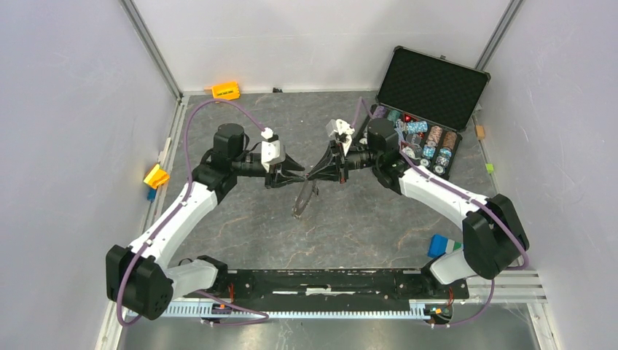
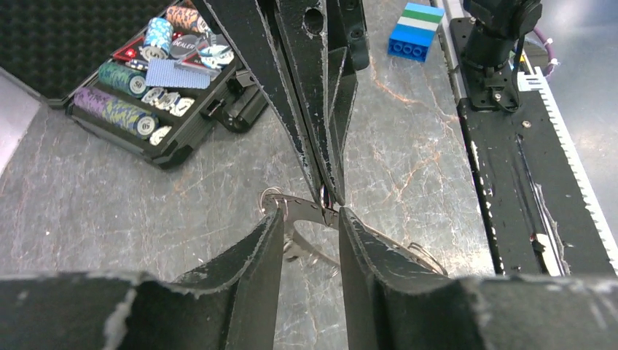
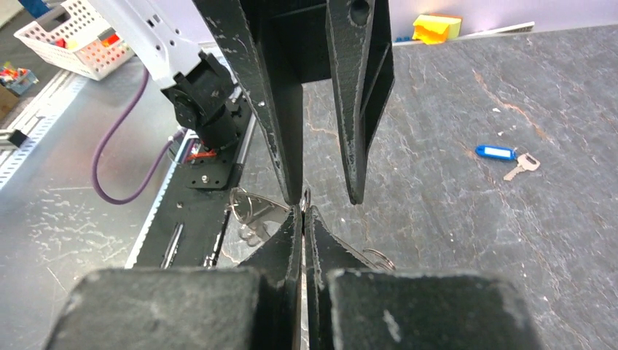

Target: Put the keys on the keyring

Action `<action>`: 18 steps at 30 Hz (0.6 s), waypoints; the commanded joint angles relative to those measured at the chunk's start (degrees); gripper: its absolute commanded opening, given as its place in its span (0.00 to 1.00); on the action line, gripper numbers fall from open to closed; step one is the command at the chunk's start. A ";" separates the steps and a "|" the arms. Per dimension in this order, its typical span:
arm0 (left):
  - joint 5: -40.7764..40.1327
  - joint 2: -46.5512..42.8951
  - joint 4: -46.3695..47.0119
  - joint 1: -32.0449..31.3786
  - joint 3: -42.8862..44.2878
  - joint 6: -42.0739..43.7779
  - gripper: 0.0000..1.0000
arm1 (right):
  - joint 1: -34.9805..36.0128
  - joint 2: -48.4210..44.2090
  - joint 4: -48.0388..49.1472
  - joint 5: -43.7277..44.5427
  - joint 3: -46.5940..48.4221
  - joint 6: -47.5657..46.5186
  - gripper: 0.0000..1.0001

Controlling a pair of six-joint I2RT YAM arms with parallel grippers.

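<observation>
The keyring, a flat grey band with small split rings on it, hangs above the table's middle. My right gripper is shut on the top of the keyring, its fingers pressed together on the metal. Facing it tip to tip, my left gripper stands open, its fingers either side of the keyring's band with a gap between them. In the top view the left gripper and right gripper meet nose to nose. One key with a blue tag lies on the table, away from both grippers.
An open black case of poker chips stands at the back right. A blue-green-white block lies near the right arm's base. A yellow block sits at the left edge and an orange one at the back wall.
</observation>
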 commanded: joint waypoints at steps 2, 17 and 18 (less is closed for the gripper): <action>4.04 -0.12 6.54 -0.03 -1.42 -4.24 0.38 | -0.88 -1.29 13.62 -2.41 -1.91 9.62 0.00; 4.27 0.40 16.23 -0.07 -3.33 -11.60 0.24 | -1.36 -1.29 19.17 -2.56 -4.13 13.28 0.00; 4.44 0.43 16.76 -0.07 -3.48 -12.08 0.24 | -1.35 -1.22 19.04 -2.50 -4.17 13.13 0.00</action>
